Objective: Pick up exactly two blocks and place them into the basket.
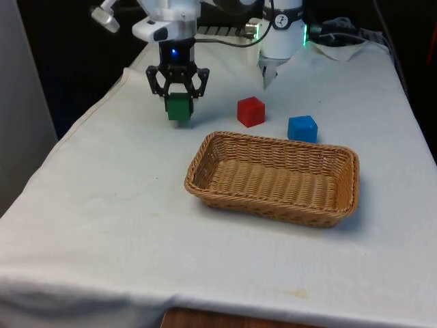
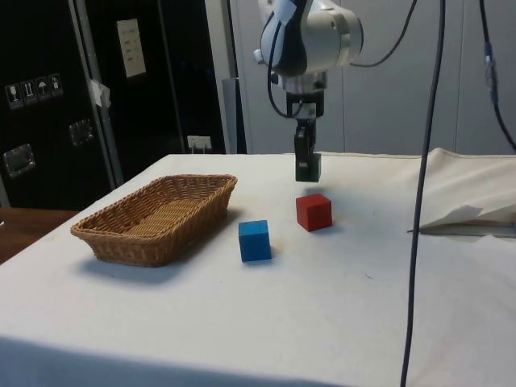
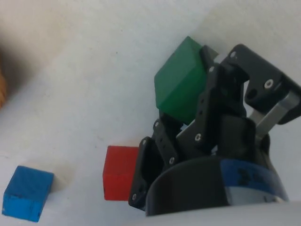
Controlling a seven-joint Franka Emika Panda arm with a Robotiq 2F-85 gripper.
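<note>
Green block [image 1: 179,108] clamped in gripper [image 1: 177,101], lifted off the cloth; next move: carry over empty basket [image 1: 205,152].

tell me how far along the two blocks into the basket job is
Nothing is delivered yet: the woven wicker basket holds no blocks. In hand: the black two-finger gripper is shut on the green cube block, held just above the white cloth, beside the basket rather than over it. Left: carry it over and drop it in, then fetch a second one, either the red cube block or the blue cube block, both on the cloth.
</note>
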